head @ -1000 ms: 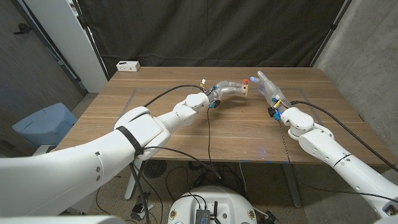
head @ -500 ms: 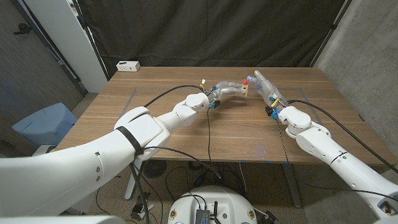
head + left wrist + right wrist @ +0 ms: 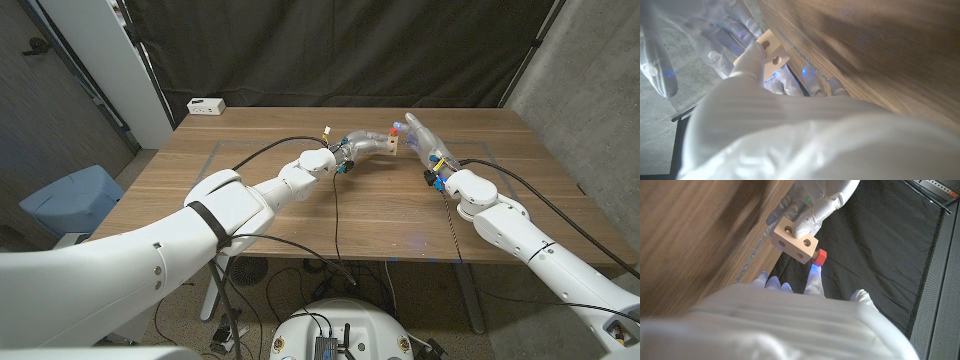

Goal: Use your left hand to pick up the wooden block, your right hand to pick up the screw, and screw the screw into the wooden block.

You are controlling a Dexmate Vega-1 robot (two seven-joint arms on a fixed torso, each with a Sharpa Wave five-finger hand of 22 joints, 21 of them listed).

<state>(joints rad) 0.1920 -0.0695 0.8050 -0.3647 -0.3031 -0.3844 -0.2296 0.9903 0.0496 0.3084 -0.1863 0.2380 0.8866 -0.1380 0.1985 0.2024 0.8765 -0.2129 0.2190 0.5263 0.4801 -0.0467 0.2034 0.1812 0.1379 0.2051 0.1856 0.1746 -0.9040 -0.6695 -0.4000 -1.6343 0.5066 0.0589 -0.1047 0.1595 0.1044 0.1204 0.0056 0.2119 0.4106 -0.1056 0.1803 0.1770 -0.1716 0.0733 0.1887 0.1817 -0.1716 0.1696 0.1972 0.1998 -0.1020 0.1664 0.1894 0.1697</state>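
The wooden block (image 3: pixel 795 241) is gripped above the table by the left hand (image 3: pixel 368 142). The red-headed screw (image 3: pixel 820 257) sits in the block's end nearest the right hand.

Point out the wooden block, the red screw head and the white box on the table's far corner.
wooden block (image 3: pixel 795 242), right wrist view, face with holes.
red screw head (image 3: pixel 820 257), right wrist view, its red side.
white box (image 3: pixel 206 105), head view, its top.
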